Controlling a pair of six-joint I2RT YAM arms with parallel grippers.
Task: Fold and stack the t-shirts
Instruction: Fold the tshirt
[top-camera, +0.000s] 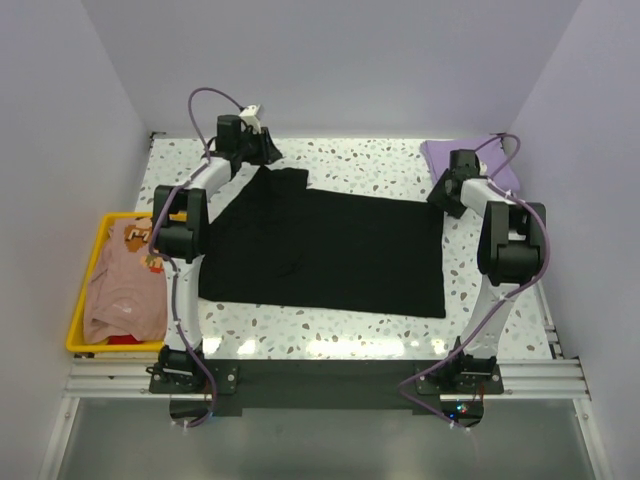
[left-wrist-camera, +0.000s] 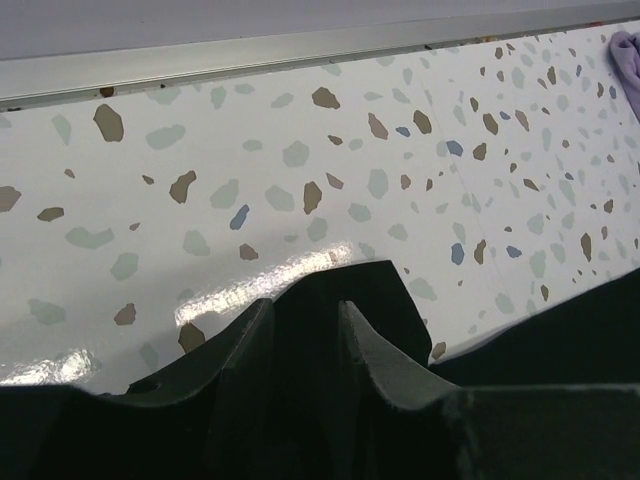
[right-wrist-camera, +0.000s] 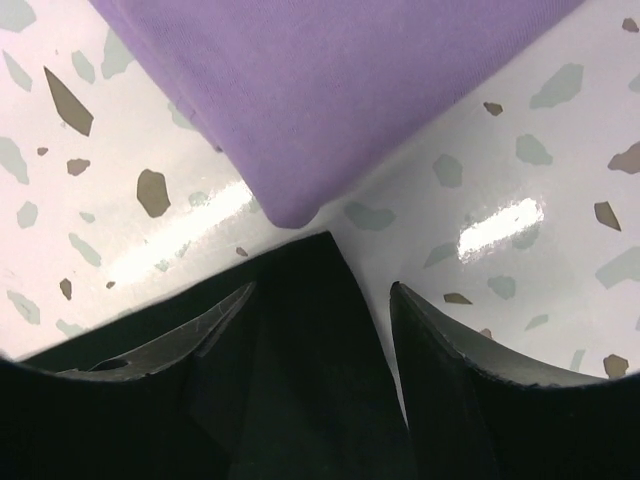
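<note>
Cloth of the black t-shirt (top-camera: 330, 250) lies under both grippers, spread flat on the speckled table (top-camera: 370, 165) between the two arms. The left gripper (left-wrist-camera: 305, 305) sits at the shirt's far left corner, its jaws parted and unclenched; a dark peak of the fabric shows between and just beyond the fingertips, resting on the tabletop rather than pinched. The right gripper (right-wrist-camera: 320, 295) is at the far right corner, its jaws standing wide and released, with a point of black cloth lying in the gap between the fingers. Just beyond those fingertips, almost touching the black corner, lies the rounded edge of the lavender t-shirt (right-wrist-camera: 330, 90). Well away to the outer side of the left gripper, the peach t-shirt (top-camera: 125, 285) sits heaped in a yellow tray (top-camera: 100, 348).
</note>
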